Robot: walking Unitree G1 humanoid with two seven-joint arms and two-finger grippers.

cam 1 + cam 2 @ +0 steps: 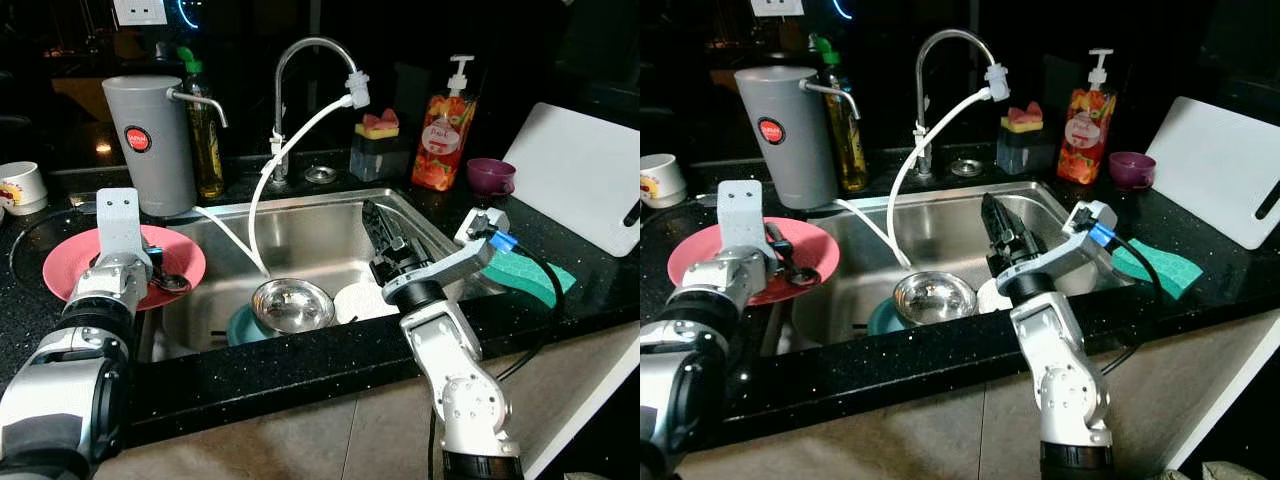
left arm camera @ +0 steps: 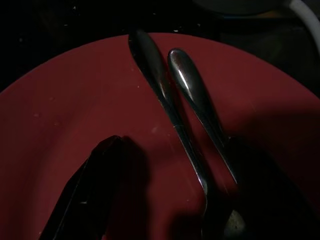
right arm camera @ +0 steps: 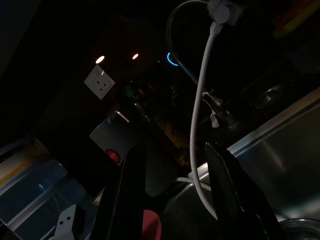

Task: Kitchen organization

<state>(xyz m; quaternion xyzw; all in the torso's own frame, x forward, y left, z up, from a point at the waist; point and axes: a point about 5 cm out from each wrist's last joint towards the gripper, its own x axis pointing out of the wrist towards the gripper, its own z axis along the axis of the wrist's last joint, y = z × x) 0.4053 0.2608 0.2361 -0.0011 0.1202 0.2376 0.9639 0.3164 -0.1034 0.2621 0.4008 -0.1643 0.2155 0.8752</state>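
Left pincer (image 1: pixel 780 250) is hovering low over the pink plate (image 1: pixel 70 268), which is sitting on the dark tabletop (image 1: pixel 300 365) just left of the sink (image 1: pixel 310 230). In the left wrist view one black finger (image 2: pixel 87 195) is lying close above the plate's surface; whether the fingers are released or clenched cannot be told from these pictures, and utensil handles are seen between them. Two metal utensils (image 2: pixel 190 105) are resting side by side on the plate, handles nearly touching, beside the finger but apart from it.

Right pincer (image 1: pixel 998 232) is reaching over the sink basin, fingers released with a clear gap between them and grasping nothing; in the right wrist view the white hose (image 3: pixel 200 125) is showing through that gap, farther off. Below and just left of this pincer a steel bowl (image 1: pixel 292 305) is sitting in the basin, next to a white dish (image 1: pixel 358 300) and over a teal dish (image 1: pixel 238 325).

Behind the sink a grey canister (image 1: pixel 150 140), an oil bottle (image 1: pixel 205 130), the tap (image 1: pixel 300 60), and a soap dispenser (image 1: pixel 445 130) are standing. A purple cup (image 1: pixel 490 176), white cutting board (image 1: pixel 585 175) and green sponge (image 1: pixel 1160 265) are lying to the right.
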